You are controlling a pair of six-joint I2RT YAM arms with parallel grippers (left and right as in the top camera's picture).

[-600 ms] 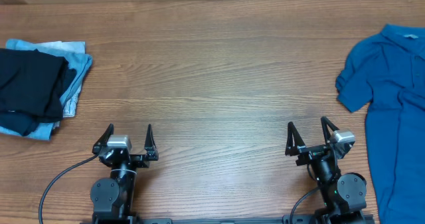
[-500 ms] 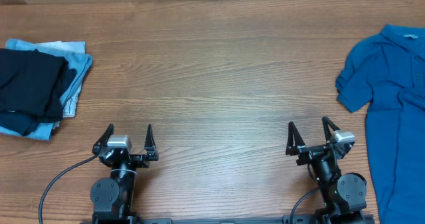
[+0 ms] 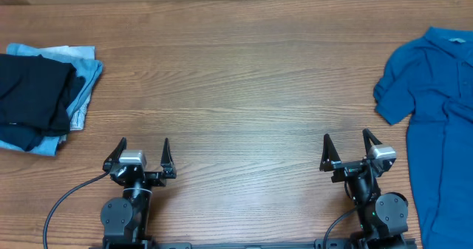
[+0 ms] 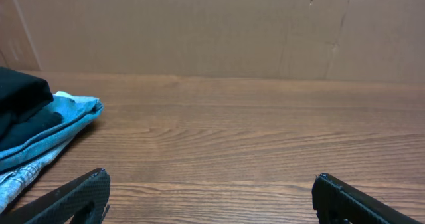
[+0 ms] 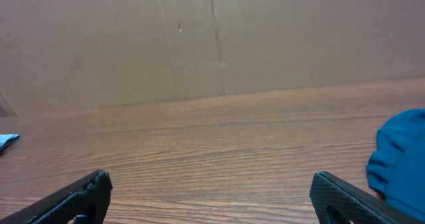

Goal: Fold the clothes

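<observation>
The medium-blue polo shirt lies spread at the table's right edge, partly cut off by the frame; a sleeve points left. A bit of it shows at the right of the right wrist view. My right gripper is open and empty near the front edge, just left of the shirt. My left gripper is open and empty at the front left, far from the shirt. Both grippers' fingers frame bare wood in the left wrist view and in the right wrist view.
A folded black garment lies on a folded pale light-blue garment at the far left, also in the left wrist view. A brown cardboard wall backs the wooden table.
The right gripper has shifted very slightly to the right. Nothing else has moved.
</observation>
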